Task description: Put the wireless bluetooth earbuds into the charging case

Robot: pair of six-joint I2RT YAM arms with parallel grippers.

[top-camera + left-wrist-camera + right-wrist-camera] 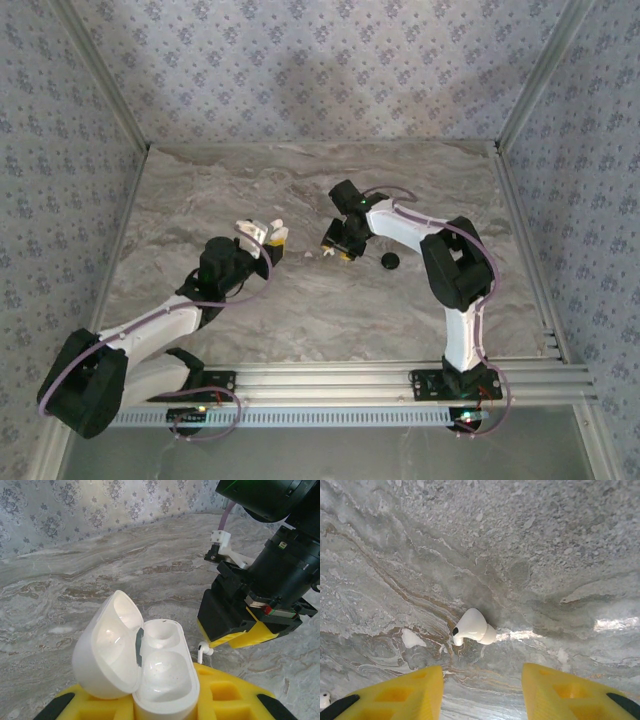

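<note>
Two arms reach in over your grey marbled surface point(330, 320). Start at the left. Your left pincer point(262, 235) is clamped shut on the small glossy white rounded charging case point(247, 229). In the left wrist view you see that case point(165, 680) gripped low down between the yellow fingers point(225, 700). Its hinged lid point(107, 650) is swung open to the left, and the pale inside of the lid and a round socket in the body face the camera.

Just right of the case in the same view, a tiny white stemmed plastic earbud point(202, 650) lies on the surface. It sits close beside the yellow fingertip of your right pincer point(240, 630), which hangs low over the stone with its black body above.

Move right to the right wrist view. Your right pincer point(482, 690) has its jaws standing apart with nothing between them, both yellow fingers point(400, 692) pointing down at the surface. The same earbud point(472, 626) lies on its side on the stone beyond the fingertips, about level with the gap between them and touching neither finger. At the bottom left corner of this view you catch the edge of another small white piece point(324, 699), too cropped to tell more.

From above, the right pincer point(340, 245) is near the middle of the surface, apart from the left one. A flat black round disc point(390, 261) lies just to its right.
</note>
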